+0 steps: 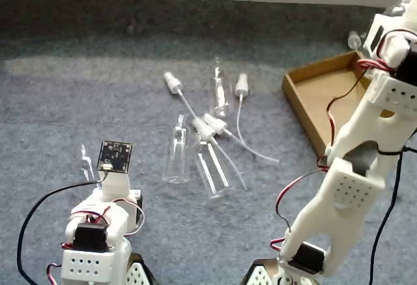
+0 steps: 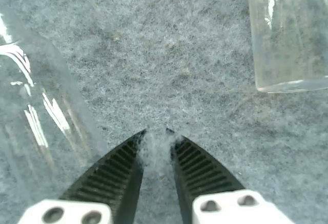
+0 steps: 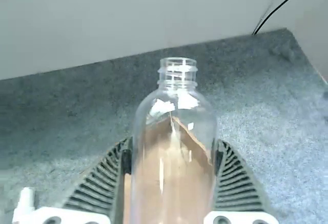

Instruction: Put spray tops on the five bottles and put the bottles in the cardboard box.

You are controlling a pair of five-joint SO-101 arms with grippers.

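Note:
My right gripper (image 3: 173, 143) is shut on a clear bottle (image 3: 174, 147) with an open threaded neck and no spray top. It holds the bottle up near the cardboard box (image 1: 319, 96), whose brown shows through the plastic. My left gripper (image 2: 156, 131) is shut with nothing in it, low over the grey carpet. One clear bottle (image 2: 31, 121) lies close beside it and the base of another (image 2: 287, 34) lies farther off. Three capless bottles (image 1: 210, 166) lie mid-table among several white spray tops (image 1: 172, 83) with long tubes.
The right arm (image 1: 355, 187) rises tall over the box's near side. A further bottle (image 1: 88, 167) lies just left of the left arm (image 1: 98, 233). A white spray top (image 3: 23, 203) shows below the held bottle. Grey carpet (image 1: 78, 102) covers the table.

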